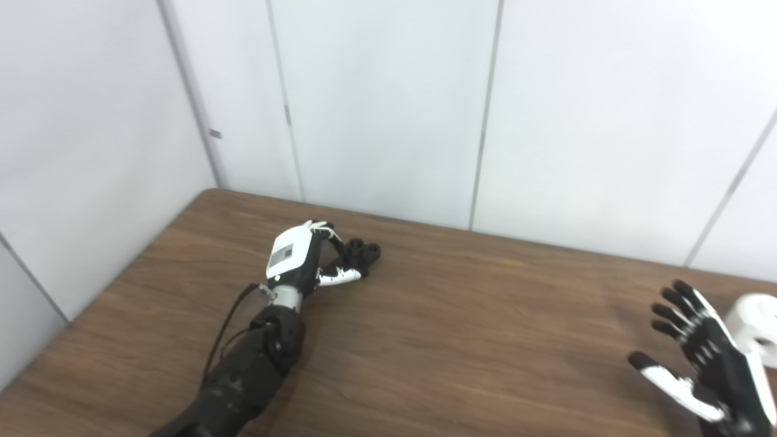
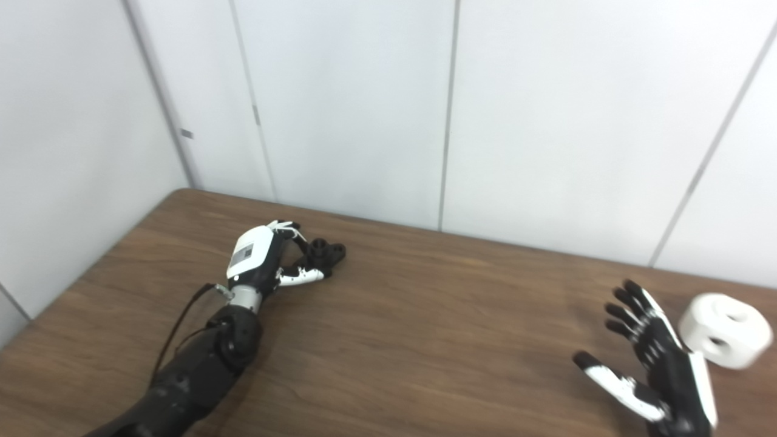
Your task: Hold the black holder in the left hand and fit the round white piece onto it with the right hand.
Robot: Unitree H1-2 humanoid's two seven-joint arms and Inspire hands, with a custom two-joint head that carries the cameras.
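Note:
The black holder [image 1: 362, 250] lies on the brown table [image 1: 455, 315] at the back left. My left hand [image 1: 301, 255] is beside it with fingers and thumb curled around its near end; it seems to grip it. The round white piece [image 2: 725, 329] sits on the table at the far right, with holes in its side and top. My right hand [image 2: 652, 358] is open, fingers spread, just left of the white piece and apart from it. The holder also shows in the right eye view [image 2: 326, 250].
White wall panels [image 1: 388, 109] stand right behind the table's far edge and along its left side. A black cable [image 1: 226, 325] runs along my left forearm. Bare wood lies between the two hands.

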